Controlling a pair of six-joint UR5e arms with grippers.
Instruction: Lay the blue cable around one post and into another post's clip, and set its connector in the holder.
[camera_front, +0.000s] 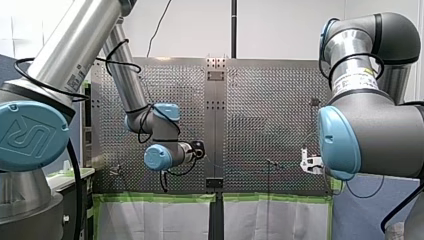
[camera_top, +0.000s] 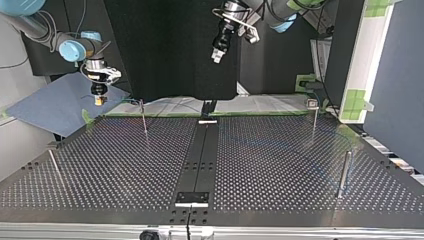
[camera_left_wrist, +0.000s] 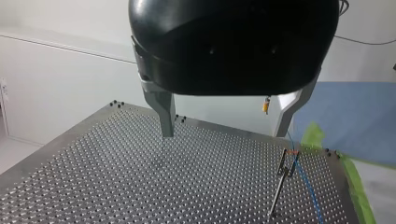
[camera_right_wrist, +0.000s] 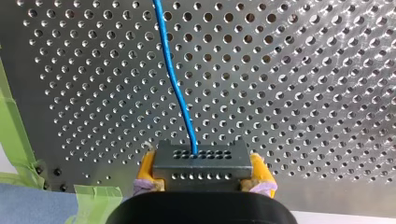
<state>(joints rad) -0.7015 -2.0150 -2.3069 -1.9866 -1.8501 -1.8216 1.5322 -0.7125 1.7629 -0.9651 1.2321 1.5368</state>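
Observation:
In the right wrist view my right gripper (camera_right_wrist: 201, 179), with yellow pads, is shut on a grey multi-hole connector (camera_right_wrist: 201, 161). The blue cable (camera_right_wrist: 175, 79) runs from the connector out over the perforated table. In the top view that gripper (camera_top: 100, 98) hangs above the table's far left corner. My left gripper (camera_left_wrist: 226, 133) is open with nothing between its metal fingers (camera_left_wrist: 166, 116), high over the table; in the top view it (camera_top: 218, 54) hangs at the far middle. A thin post with a clip (camera_left_wrist: 286, 165) stands ahead of it, with the blue cable (camera_left_wrist: 306, 186) running at the clip.
Several thin posts stand on the table (camera_top: 280, 165): one far left (camera_top: 144, 117), one far right with a clip (camera_top: 314, 117), a thicker one near right (camera_top: 344, 172). A black strip (camera_top: 200, 160) runs down the middle. Green tape (camera_top: 355, 102) edges the far side.

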